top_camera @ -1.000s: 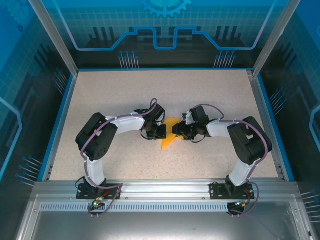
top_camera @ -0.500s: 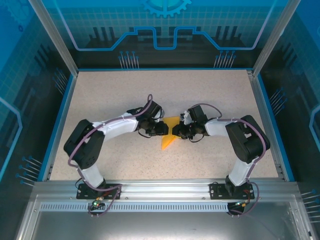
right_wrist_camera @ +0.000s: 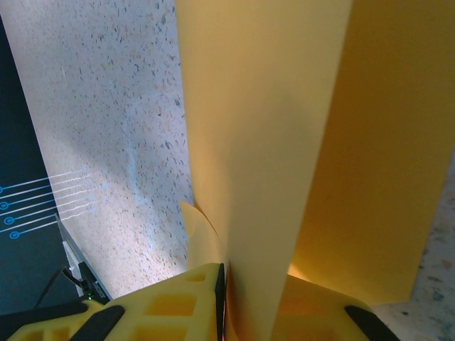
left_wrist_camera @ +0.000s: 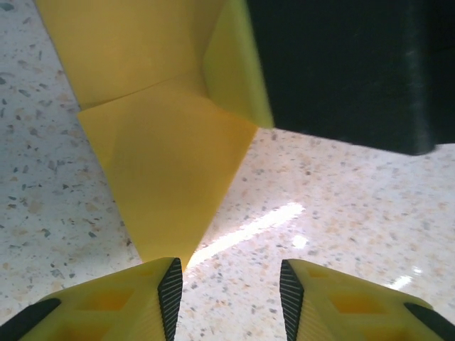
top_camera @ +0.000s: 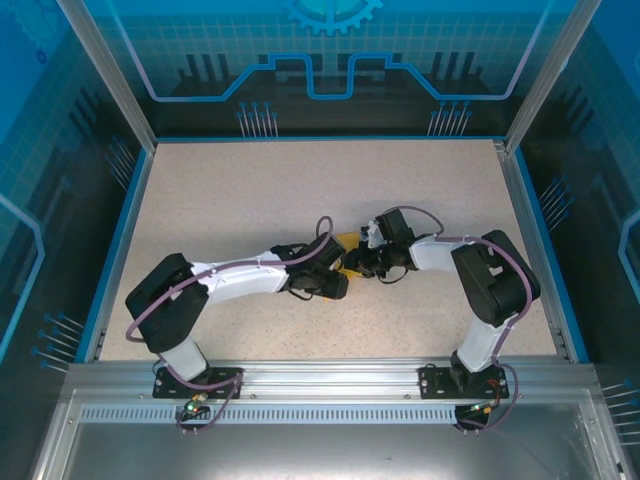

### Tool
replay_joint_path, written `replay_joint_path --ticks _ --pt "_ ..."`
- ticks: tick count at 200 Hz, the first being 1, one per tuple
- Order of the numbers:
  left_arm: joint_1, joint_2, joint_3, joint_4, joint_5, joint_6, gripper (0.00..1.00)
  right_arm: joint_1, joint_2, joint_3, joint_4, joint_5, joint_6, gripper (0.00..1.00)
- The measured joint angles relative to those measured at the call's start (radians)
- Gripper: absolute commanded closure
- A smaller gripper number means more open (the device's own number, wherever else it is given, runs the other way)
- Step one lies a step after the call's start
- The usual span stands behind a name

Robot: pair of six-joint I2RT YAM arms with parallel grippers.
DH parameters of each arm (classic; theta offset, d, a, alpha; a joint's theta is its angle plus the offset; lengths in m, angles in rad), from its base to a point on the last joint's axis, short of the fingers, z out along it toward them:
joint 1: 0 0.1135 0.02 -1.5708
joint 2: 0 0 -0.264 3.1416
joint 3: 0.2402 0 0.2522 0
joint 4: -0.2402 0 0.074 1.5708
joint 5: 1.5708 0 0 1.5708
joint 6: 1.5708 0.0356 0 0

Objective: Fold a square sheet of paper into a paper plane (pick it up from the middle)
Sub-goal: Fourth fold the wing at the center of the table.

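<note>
The orange-yellow sheet of paper is folded into creased layers that narrow to a point. In the top view a small part of the sheet of paper shows at mid-table between the two grippers. My right gripper is shut on the paper's layers, which rise straight up from its fingers as tall folded paper. My left gripper is open over bare table, with the paper's pointed tip just ahead of its left fingertip. The right gripper is the black block beside the paper. From above, the left gripper sits just nearer than the right gripper.
The speckled table is bounded by a blue rim and frame posts. Both arms reach inward and meet at the middle. Open tabletop lies behind and to both sides of the grippers.
My left gripper let go, opened and swung round to the near side of the paper, covering its tip in the top view. My right gripper closed on the paper.
</note>
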Motion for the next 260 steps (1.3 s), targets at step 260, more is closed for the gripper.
replay_joint_path --ticks 260 --pt "-0.127 0.130 0.059 -0.041 -0.379 -0.008 0.74 0.005 0.000 0.029 -0.037 0.000 0.006 0.83"
